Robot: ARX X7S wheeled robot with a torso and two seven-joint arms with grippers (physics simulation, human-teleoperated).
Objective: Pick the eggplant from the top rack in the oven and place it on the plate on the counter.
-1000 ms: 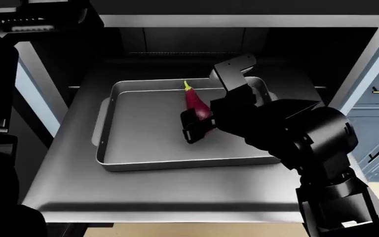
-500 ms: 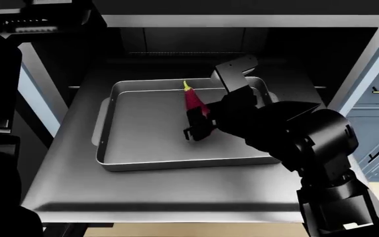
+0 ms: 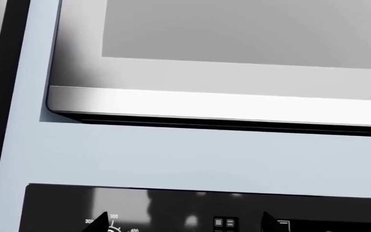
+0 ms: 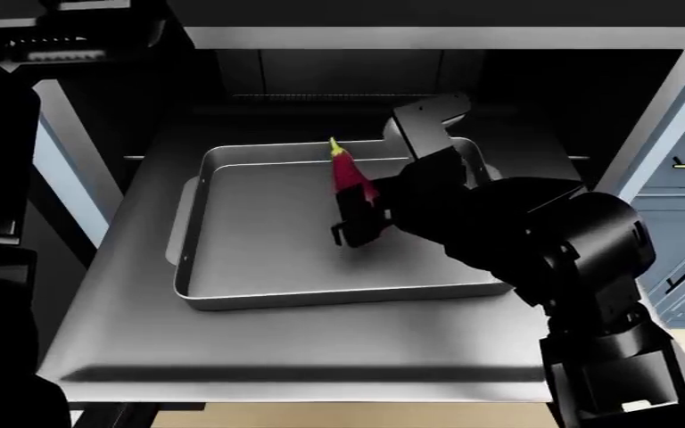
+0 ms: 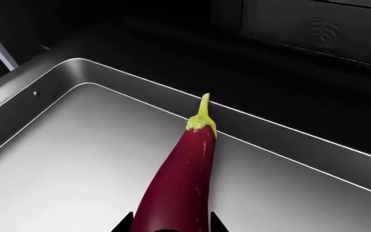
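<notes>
Over baking tray [image 4: 271, 259], right hand [image 4: 359, 214] gripping eggplant [image 4: 349, 172], raised slightly versus earlier; left hand unseen.

In the head view the right hand [image 4: 359, 217] and its arm cover the lower half of the eggplant [image 4: 349, 172] and the right near corner of the baking tray [image 4: 259, 241]. In the right wrist view the eggplant [image 5: 179, 183] runs off the picture's edge, so its thick end is cut away, and only the tips of two fingers [image 5: 124, 223] show. The left wrist view cuts the oven's control panel [image 3: 192, 212] at the edge; its dial numbers are too small to read.
</notes>
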